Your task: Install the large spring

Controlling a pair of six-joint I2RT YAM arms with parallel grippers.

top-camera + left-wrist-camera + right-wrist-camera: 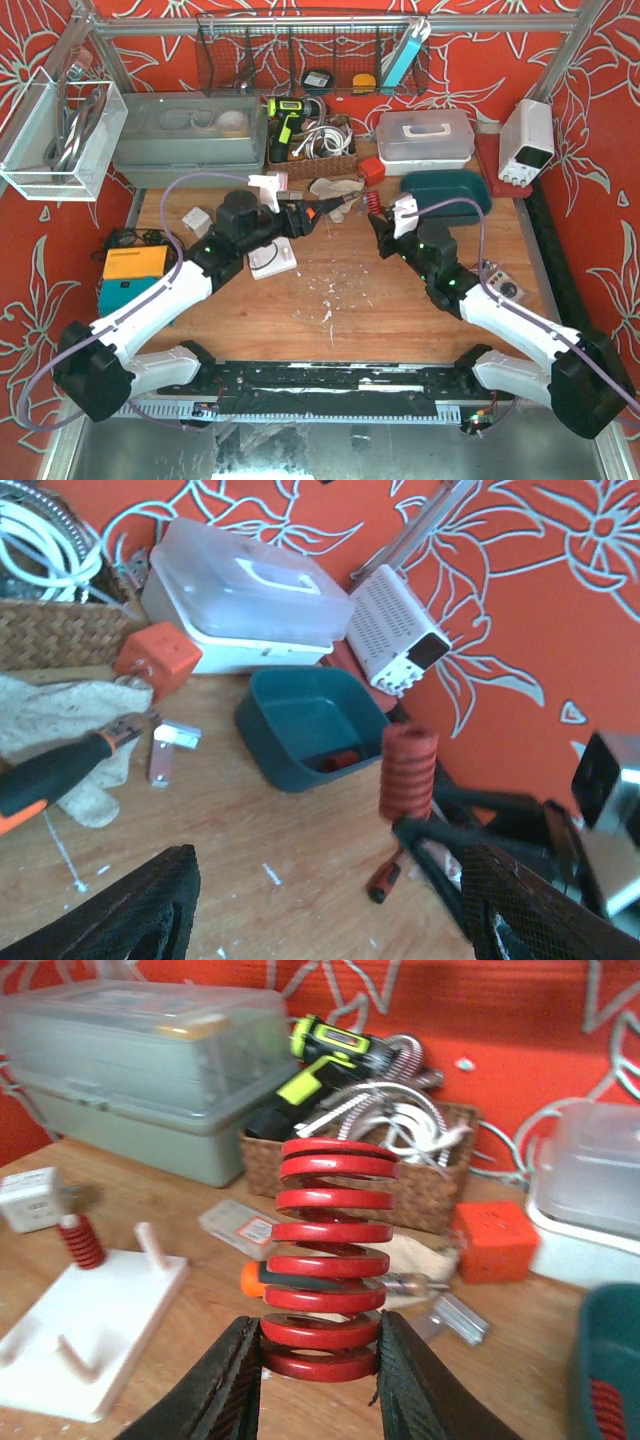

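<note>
The large red spring (330, 1260) is clamped at its lowest coils by the right claw (320, 1365), in the middle of the frame. The white peg plate (95, 1325) is seen at the lower left, well apart, with bare worktop (215, 1305) between. The left claw (330, 915) is spread wide, its fingers at the lower corners.

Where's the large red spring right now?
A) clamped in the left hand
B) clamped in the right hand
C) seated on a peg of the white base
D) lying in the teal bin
B: the right hand pinches the large red spring by its lowest coils, holding it upright and off the white base.
</note>
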